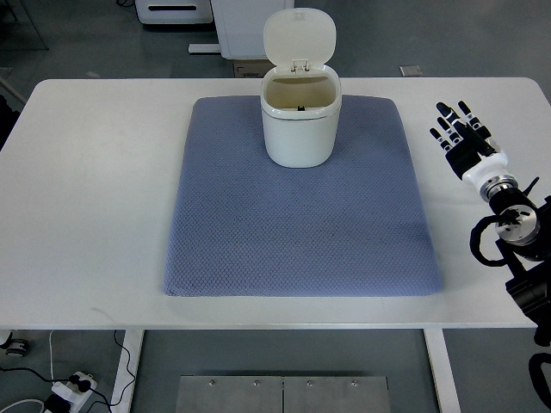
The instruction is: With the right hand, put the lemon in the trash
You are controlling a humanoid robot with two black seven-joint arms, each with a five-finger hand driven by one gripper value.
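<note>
A cream trash can [300, 112] stands upright at the back middle of a blue-grey mat [293, 215], its lid flipped open and leaning back. Its inside looks light tan and I cannot make out what lies in it. No lemon shows anywhere on the table. My right hand [461, 129] hovers over the white table to the right of the mat, well clear of the can, its black fingers [448, 116] stretched out and holding nothing. The left arm does not show.
The white table [95, 198] extends left and right of the mat. White cabinets [241, 21] stand behind the table's far edge. Cables and a power strip [73, 387] lie on the floor at the lower left.
</note>
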